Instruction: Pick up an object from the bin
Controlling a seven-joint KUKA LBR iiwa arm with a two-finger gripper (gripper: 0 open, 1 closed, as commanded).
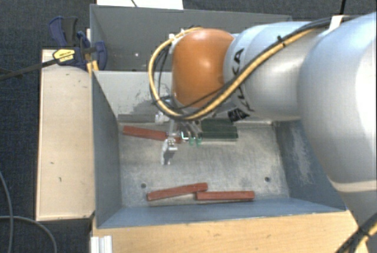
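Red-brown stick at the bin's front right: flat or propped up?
Flat: the stick lies along the bin floor, left end meeting another stick.

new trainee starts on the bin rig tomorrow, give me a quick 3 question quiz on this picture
1. How many red-brown sticks lie in the bin?
2. True or false: all the sticks lie together in one pile.
3. Where is the dark green block? A) against the near wall B) towards the far side, partly under the arm C) outside the bin

Key
1. Three.
2. False: two lie end to end by the near wall, and the third lies apart at the far left.
3. B
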